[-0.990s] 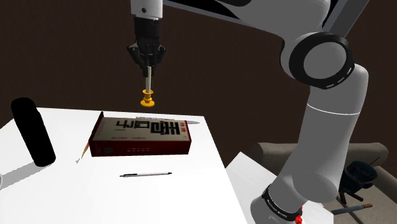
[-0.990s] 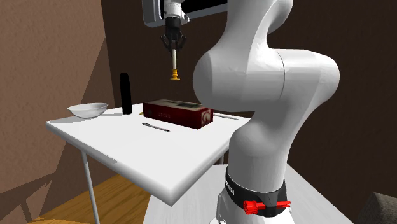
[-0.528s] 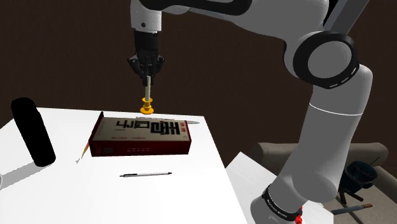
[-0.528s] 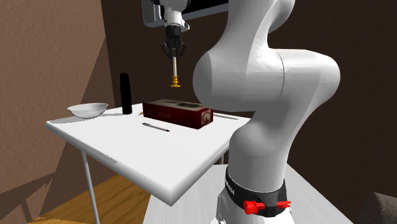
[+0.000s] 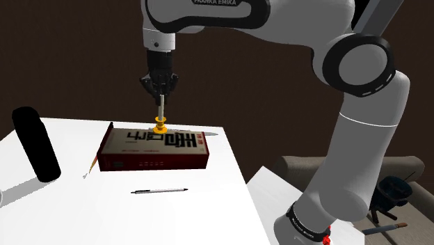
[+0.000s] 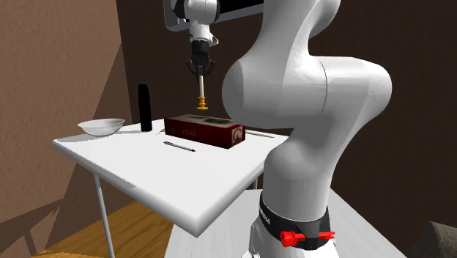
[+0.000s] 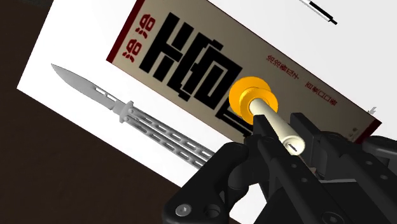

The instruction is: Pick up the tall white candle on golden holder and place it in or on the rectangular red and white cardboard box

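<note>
A thin pale candle (image 5: 161, 108) on a golden holder (image 5: 159, 127) hangs upright from my gripper (image 5: 161, 94), which is shut on its upper end. The holder's base hovers just over the far edge of the flat red box (image 5: 154, 148) with a pale printed top. From the second exterior view the candle (image 6: 200, 88) sits just above the box (image 6: 205, 130), gripper (image 6: 200, 72) at its top. Along the gripper, the black fingers (image 7: 273, 159) clasp the candle (image 7: 277, 124), with the golden holder (image 7: 254, 96) over the box's black lettering (image 7: 191, 67).
A black cylinder (image 5: 37, 143) stands at the shoulder view's left. A pen (image 5: 161, 191) lies in front of the box. A butterfly knife (image 7: 133, 118) lies behind the box near the table's far edge. A white bowl (image 6: 102, 126) sits at the table's corner.
The gripper has come down with the candle; the golden holder has dropped from well above the box to just over its top.
</note>
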